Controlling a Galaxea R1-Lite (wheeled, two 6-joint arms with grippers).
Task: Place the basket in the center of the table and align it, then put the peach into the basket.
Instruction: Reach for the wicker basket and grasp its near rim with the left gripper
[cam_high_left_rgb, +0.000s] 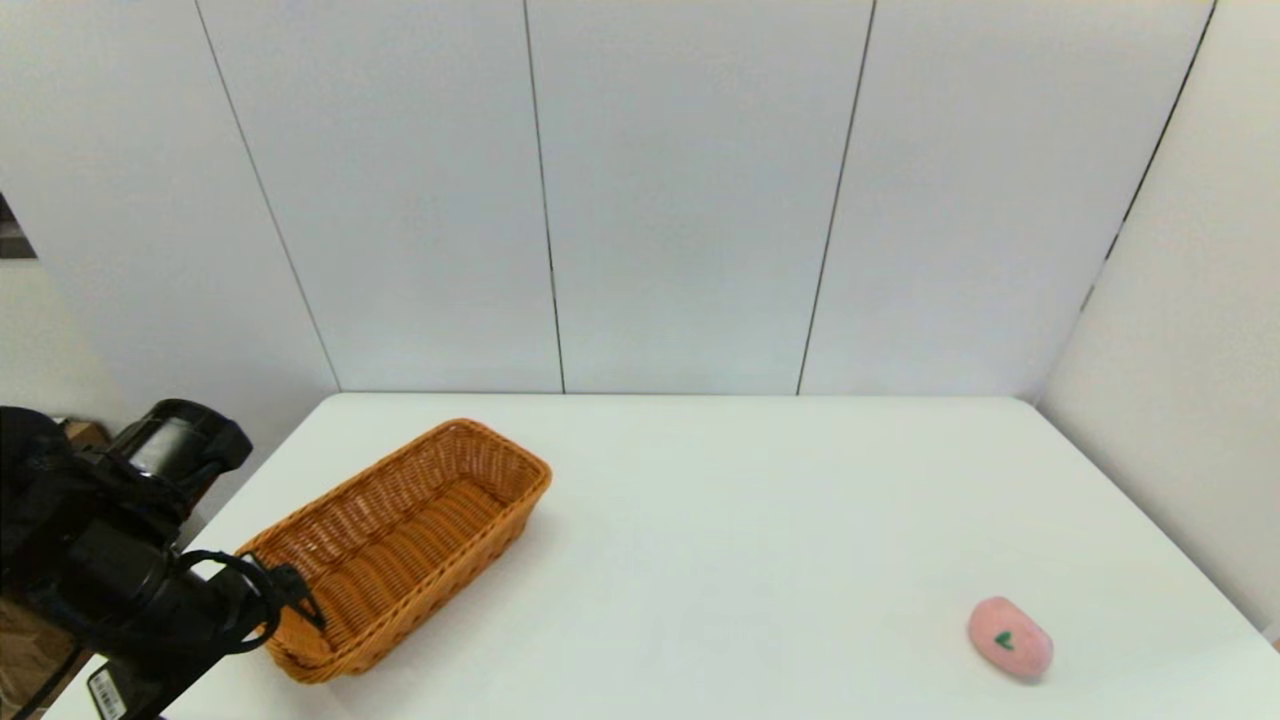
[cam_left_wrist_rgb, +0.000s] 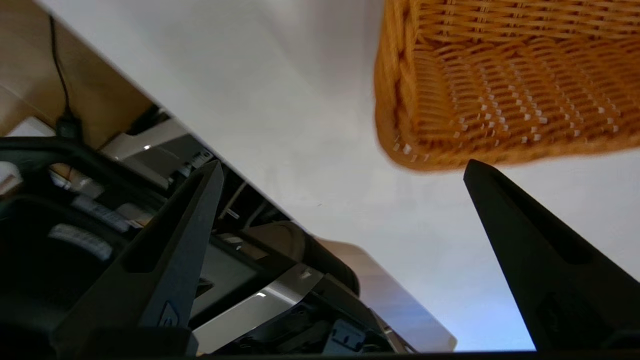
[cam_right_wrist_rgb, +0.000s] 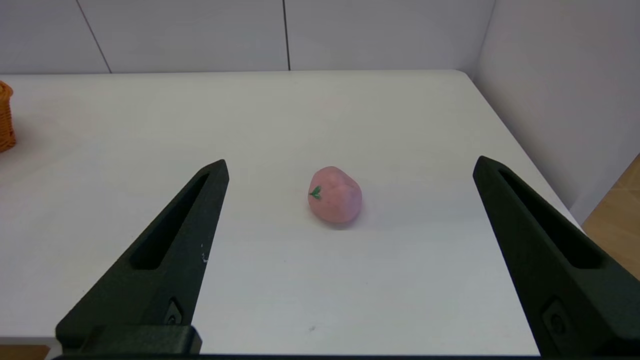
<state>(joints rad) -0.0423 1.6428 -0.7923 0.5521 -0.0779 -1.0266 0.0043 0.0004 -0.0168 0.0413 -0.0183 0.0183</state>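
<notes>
An orange-brown wicker basket (cam_high_left_rgb: 400, 545) lies slanted on the left part of the white table (cam_high_left_rgb: 720, 520), empty. Its near end (cam_left_wrist_rgb: 500, 100) shows at the top right of the left wrist view. My left arm reaches in over the table's near left corner, and the left gripper (cam_left_wrist_rgb: 345, 167) is open just short of the basket's near end, holding nothing. The pink peach (cam_high_left_rgb: 1010, 638) with its green mark rests near the table's front right. In the right wrist view the peach (cam_right_wrist_rgb: 335, 195) lies a little way ahead of my open right gripper (cam_right_wrist_rgb: 350, 162). The right arm is out of the head view.
White wall panels close off the back and the right side of the table. The table's left edge (cam_left_wrist_rgb: 165, 107) runs close to the left gripper, with robot hardware and floor below it. A sliver of the basket (cam_right_wrist_rgb: 5, 117) shows in the right wrist view.
</notes>
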